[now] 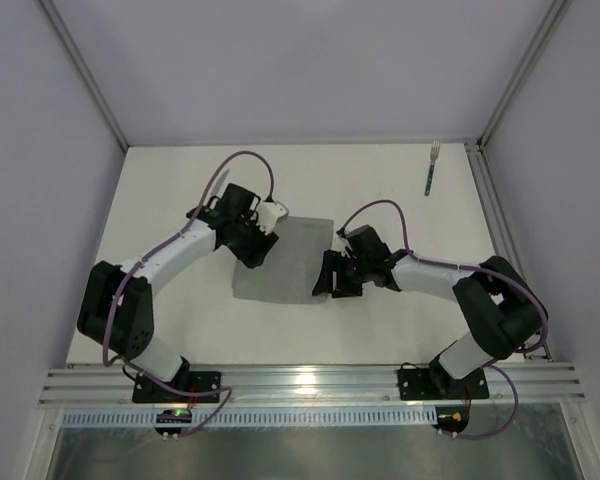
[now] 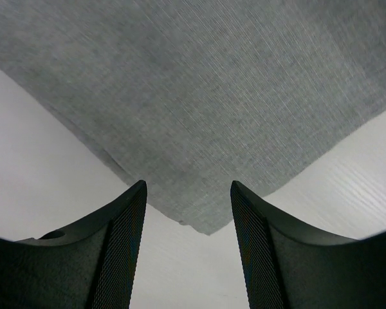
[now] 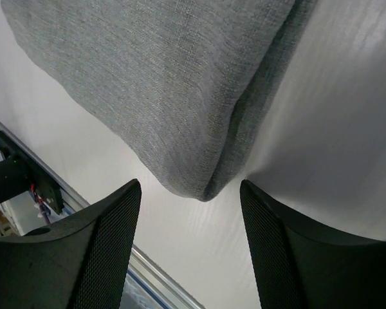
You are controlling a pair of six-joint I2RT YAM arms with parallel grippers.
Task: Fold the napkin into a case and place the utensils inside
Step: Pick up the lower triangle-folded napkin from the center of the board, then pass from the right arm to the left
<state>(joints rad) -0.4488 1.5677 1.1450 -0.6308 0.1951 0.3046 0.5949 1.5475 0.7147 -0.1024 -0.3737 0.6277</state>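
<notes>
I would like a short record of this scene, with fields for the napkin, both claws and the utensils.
napkin: grey, lying mid-table, doubled at one edge
left claw: open, at a napkin corner
right claw: open, at the doubled corner
fork: far right, apart from napkin
knife: partly in view, behind the left arm

No readable text — no labels, no numbers.
</notes>
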